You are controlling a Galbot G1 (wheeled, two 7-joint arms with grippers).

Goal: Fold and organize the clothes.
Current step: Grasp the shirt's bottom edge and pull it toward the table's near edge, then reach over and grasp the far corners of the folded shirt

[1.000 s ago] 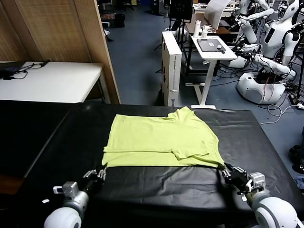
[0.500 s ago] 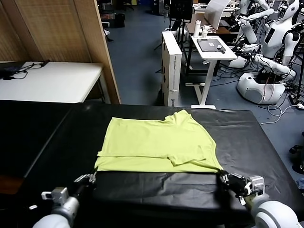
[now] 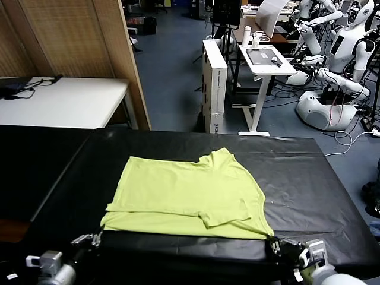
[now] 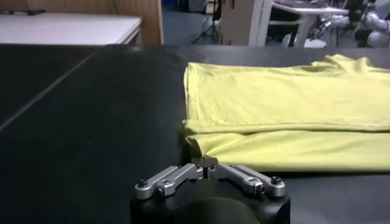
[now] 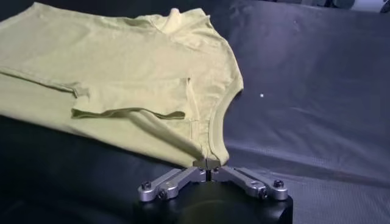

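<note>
Fingers of the left gripper point(image 4: 208, 163) are drawn together in the left wrist view, their tips meeting on the near left corner of the lime yellow-green T-shirt point(image 3: 187, 193), which they pinch right at its hem. Those of the right gripper point(image 5: 208, 163) are likewise closed tip to tip in the right wrist view, nipping the near right corner of the same garment where a seam runs down to the edge. From the head view the left gripper point(image 3: 92, 239) and the right gripper point(image 3: 274, 243) both sit low at the near edge of the black desk point(image 3: 309, 178), one at each front corner of the cloth. Beyond the fingers the T-shirt point(image 4: 286, 103) lies flat on the desk, folded over itself so that an upper layer rests on a lower one, leaving a strip of the lower layer showing nearest the fingers. A short sleeve is folded inward on top, closer to the right fingers, and the round neck of the T-shirt point(image 5: 131, 73) runs along the right side down to the right fingers.
</note>
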